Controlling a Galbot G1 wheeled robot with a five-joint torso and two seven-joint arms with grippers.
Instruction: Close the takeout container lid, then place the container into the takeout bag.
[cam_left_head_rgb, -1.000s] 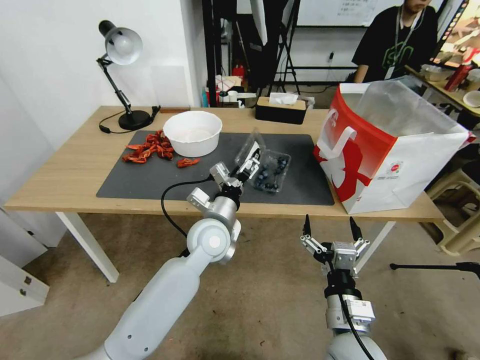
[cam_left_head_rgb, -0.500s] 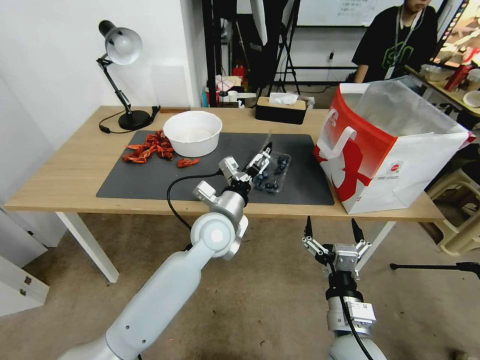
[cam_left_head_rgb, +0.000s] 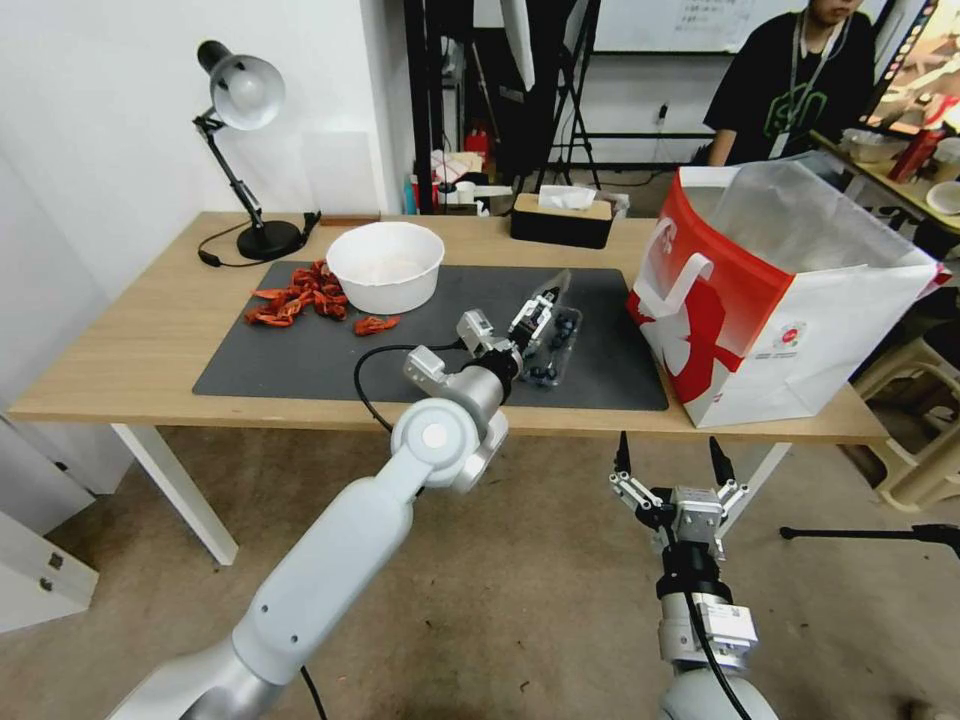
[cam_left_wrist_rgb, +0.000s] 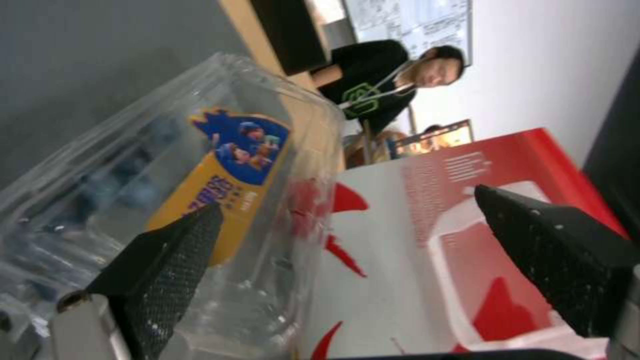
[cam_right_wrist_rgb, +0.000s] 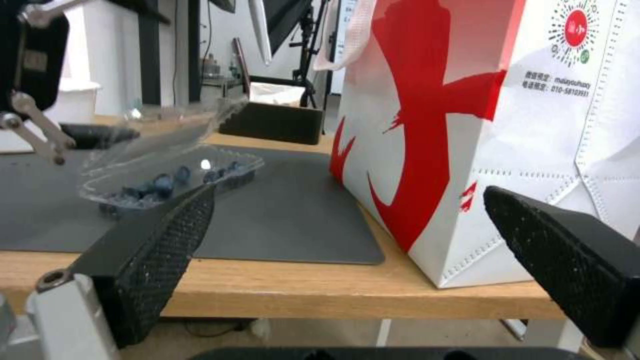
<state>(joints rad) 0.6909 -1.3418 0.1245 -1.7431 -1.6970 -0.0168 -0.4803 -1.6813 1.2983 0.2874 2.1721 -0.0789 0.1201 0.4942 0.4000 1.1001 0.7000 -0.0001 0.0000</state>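
Clear plastic was what your left gripper (cam_left_head_rgb: 540, 305) had reached: its fingers were spread, one black pad (cam_left_wrist_rgb: 163, 270) lying against the lid (cam_left_wrist_rgb: 220, 165), which stood half raised and tilted over the takeout container (cam_left_head_rgb: 553, 345) of blueberries. That container sat on the dark grey mat (cam_left_head_rgb: 300, 350) near its 3 o'clock end, with the takeout bag (cam_left_head_rgb: 790, 300) upright just beyond the mat's edge at 3 o'clock from it, mouth open and foil lining showing; a bare strip of mat lay between the two. At 10 o'clock from the container you had the white bowl (cam_left_head_rgb: 385, 265), with red crayfish pieces (cam_left_head_rgb: 300, 295) scattered beside it at 9 o'clock. The black tissue box (cam_left_head_rgb: 562, 218) stood at 12 o'clock near the far edge, and the desk lamp (cam_left_head_rgb: 245, 150) occupied the far 10 o'clock corner. Your right gripper (cam_left_head_rgb: 668, 468) hung below the near edge of the wooden table (cam_left_head_rgb: 120, 360), well apart from everything, fingers wide apart and gripping nothing. Under it lay a bare concrete floor, and a white wall ran behind the lamp.
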